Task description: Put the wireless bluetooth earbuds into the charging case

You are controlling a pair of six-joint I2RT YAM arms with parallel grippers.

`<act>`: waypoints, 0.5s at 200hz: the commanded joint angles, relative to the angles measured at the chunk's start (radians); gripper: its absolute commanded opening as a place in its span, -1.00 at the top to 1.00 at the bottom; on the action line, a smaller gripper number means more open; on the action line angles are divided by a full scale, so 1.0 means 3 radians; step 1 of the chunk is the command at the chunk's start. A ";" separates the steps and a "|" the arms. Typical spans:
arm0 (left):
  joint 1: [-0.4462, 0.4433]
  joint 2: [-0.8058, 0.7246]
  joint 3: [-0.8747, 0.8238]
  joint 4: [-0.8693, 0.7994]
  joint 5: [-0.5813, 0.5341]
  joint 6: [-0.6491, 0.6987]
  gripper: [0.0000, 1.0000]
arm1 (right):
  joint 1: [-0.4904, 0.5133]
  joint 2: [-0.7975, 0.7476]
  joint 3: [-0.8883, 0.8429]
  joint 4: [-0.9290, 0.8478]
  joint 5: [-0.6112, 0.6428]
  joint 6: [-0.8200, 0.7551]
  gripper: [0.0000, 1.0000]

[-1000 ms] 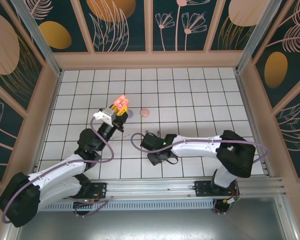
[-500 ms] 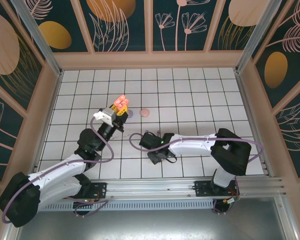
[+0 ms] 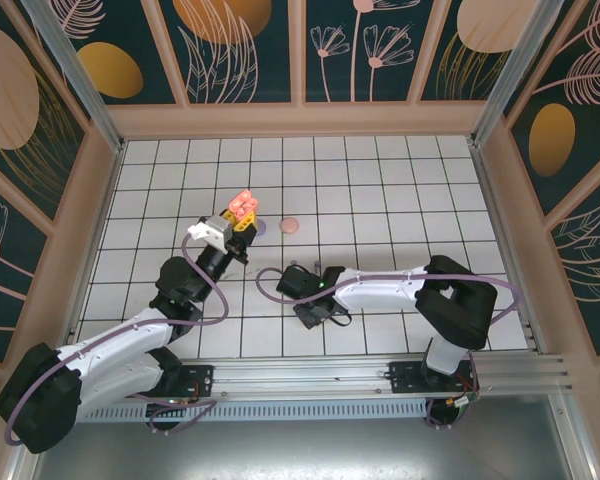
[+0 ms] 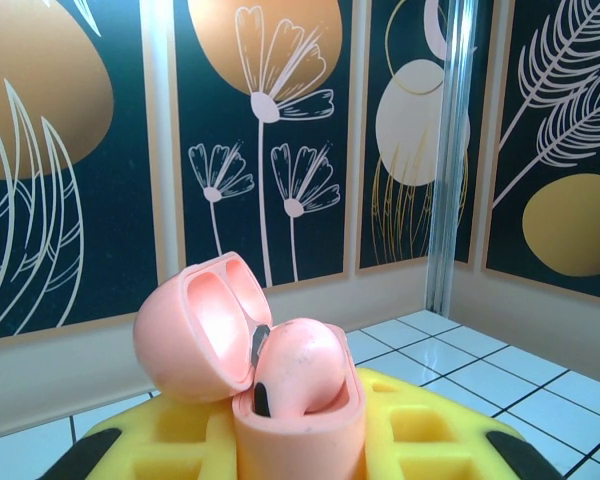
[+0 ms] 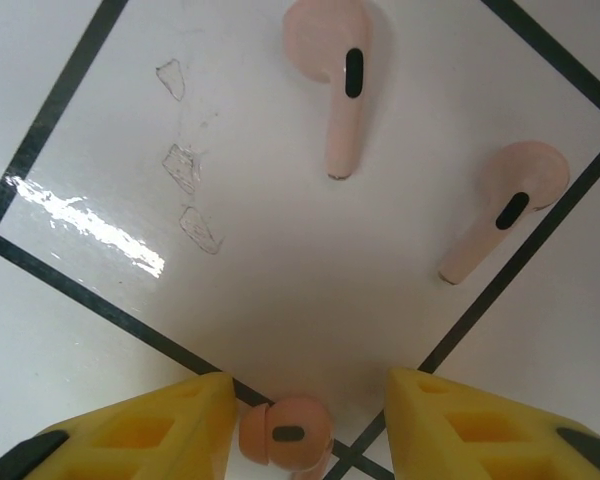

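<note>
My left gripper is shut on an open coral-orange charging case, held upright above the floor with its lid tipped back. One coral earbud sits in the case. My right gripper points down at the tiles, open, its yellow fingers on either side of a coral earbud that lies on the floor. Two pale pink earbuds lie on the same tile farther ahead. From above, the right gripper is near the front middle of the floor.
A round pale pink case and a lilac one rest on the tiles just right of the left gripper. Panelled walls enclose the white tiled floor. Scuffed tape marks show on the tile.
The right arm's forearm and elbow have shifted slightly left, while its gripper stays low over the same tile. The left arm holds the case still.
</note>
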State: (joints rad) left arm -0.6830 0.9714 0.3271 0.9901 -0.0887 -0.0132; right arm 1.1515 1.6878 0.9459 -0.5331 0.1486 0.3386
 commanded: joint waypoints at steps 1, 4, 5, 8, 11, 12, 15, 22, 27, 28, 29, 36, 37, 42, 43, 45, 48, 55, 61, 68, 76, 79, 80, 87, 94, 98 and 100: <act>-0.0024 0.0008 0.0030 0.0060 -0.0031 -0.0060 1.00 | -0.0019 0.0104 0.0082 0.0039 -0.0043 -0.0024 0.13; -0.0020 0.0009 0.0029 0.0059 -0.0032 -0.0061 1.00 | -0.0019 0.0112 0.0086 0.0037 -0.0048 -0.0020 0.13; -0.0022 0.0009 0.0029 0.0059 -0.0032 -0.0060 1.00 | -0.0019 0.0112 0.0082 0.0035 -0.0049 -0.0022 0.13; -0.0023 0.0005 0.0029 0.0059 -0.0032 -0.0062 1.00 | -0.0019 0.0114 0.0083 0.0037 -0.0050 -0.0018 0.13; -0.0024 0.0004 0.0032 0.0059 -0.0032 -0.0060 1.00 | -0.0019 0.0120 0.0082 0.0038 -0.0050 -0.0012 0.14; -0.0024 0.0004 0.0031 0.0059 -0.0032 -0.0059 1.00 | -0.0019 0.0120 0.0083 0.0038 -0.0053 -0.0011 0.14; -0.0024 0.0004 0.0030 0.0059 -0.0032 -0.0062 1.00 | -0.0019 0.0118 0.0084 0.0033 -0.0055 -0.0006 0.14; -0.0023 0.0004 0.0029 0.0059 -0.0032 -0.0059 1.00 | -0.0019 0.0122 0.0079 0.0031 -0.0060 0.0001 0.16; -0.0024 0.0004 0.0033 0.0059 -0.0032 -0.0061 1.00 | -0.0019 0.0123 0.0073 0.0030 -0.0058 0.0006 0.17; -0.0024 0.0004 0.0034 0.0059 -0.0032 -0.0062 1.00 | -0.0019 0.0125 0.0071 0.0034 -0.0059 0.0006 0.17; -0.0024 0.0004 0.0034 0.0059 -0.0029 -0.0060 1.00 | -0.0019 0.0126 0.0072 0.0034 -0.0063 0.0009 0.18; -0.0024 0.0001 0.0035 0.0051 -0.0030 -0.0060 1.00 | -0.0019 0.0119 0.0063 0.0033 -0.0065 0.0017 0.19; -0.0024 0.0002 0.0035 0.0053 -0.0031 -0.0059 1.00 | -0.0019 0.0120 0.0061 0.0033 -0.0066 0.0019 0.19; -0.0022 0.0000 0.0035 0.0054 -0.0032 -0.0058 1.00 | -0.0019 0.0119 0.0059 0.0031 -0.0065 0.0026 0.19; -0.0023 0.0002 0.0035 0.0051 -0.0032 -0.0061 1.00 | -0.0019 0.0118 0.0059 0.0032 -0.0066 0.0027 0.19; -0.0021 0.0002 0.0035 0.0053 -0.0032 -0.0063 1.00 | -0.0019 0.0118 0.0058 0.0033 -0.0066 0.0030 0.20; -0.0024 0.0002 0.0035 0.0054 -0.0030 -0.0059 1.00 | -0.0019 0.0120 0.0056 0.0033 -0.0066 0.0032 0.20; -0.0024 -0.0001 0.0035 0.0054 -0.0027 -0.0061 1.00 | -0.0017 0.0111 0.0048 0.0028 -0.0066 0.0042 0.20; -0.0022 -0.0001 0.0036 0.0054 -0.0026 -0.0063 1.00 | -0.0018 0.0106 0.0037 0.0023 -0.0066 0.0055 0.20; -0.0023 -0.0001 0.0039 0.0054 -0.0026 -0.0060 1.00 | -0.0019 0.0099 0.0028 0.0019 -0.0066 0.0067 0.20; -0.0024 -0.0001 0.0042 0.0054 -0.0026 -0.0064 1.00 | -0.0019 0.0087 0.0013 0.0018 -0.0069 0.0080 0.20; -0.0024 -0.0003 0.0044 0.0049 -0.0026 -0.0062 1.00 | -0.0019 0.0086 0.0010 0.0018 -0.0068 0.0086 0.20; -0.0024 -0.0002 0.0047 0.0049 -0.0026 -0.0060 1.00 | -0.0019 0.0080 0.0006 0.0018 -0.0070 0.0087 0.20; -0.0024 0.0001 0.0045 0.0053 -0.0026 -0.0065 1.00 | -0.0019 0.0071 -0.0004 0.0014 -0.0071 0.0097 0.20; -0.0022 0.0003 0.0045 0.0054 -0.0022 -0.0065 1.00 | -0.0020 0.0064 -0.0016 0.0012 -0.0071 0.0106 0.20; -0.0021 0.0004 0.0043 0.0053 -0.0021 -0.0065 1.00 | -0.0019 0.0057 -0.0022 0.0013 -0.0076 0.0109 0.20; -0.0022 0.0004 0.0047 0.0054 -0.0021 -0.0064 1.00 | -0.0019 0.0055 -0.0026 0.0013 -0.0080 0.0113 0.21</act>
State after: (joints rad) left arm -0.6830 0.9714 0.3271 0.9901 -0.0883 -0.0196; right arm 1.1515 1.6936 0.9493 -0.5316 0.1356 0.3500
